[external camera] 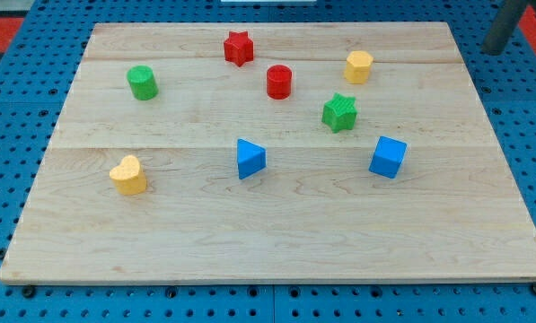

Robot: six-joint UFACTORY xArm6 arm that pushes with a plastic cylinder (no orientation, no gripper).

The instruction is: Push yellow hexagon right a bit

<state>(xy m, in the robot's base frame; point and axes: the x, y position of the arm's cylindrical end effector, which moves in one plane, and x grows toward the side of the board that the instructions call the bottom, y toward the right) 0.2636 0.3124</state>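
Camera view: my tip (496, 48) hangs off the board at the view's top right (a bare rod, no claw to open or close). The yellow hexagon (358, 66) sits well to its left, so the tip must circle round to the hexagon's left side.
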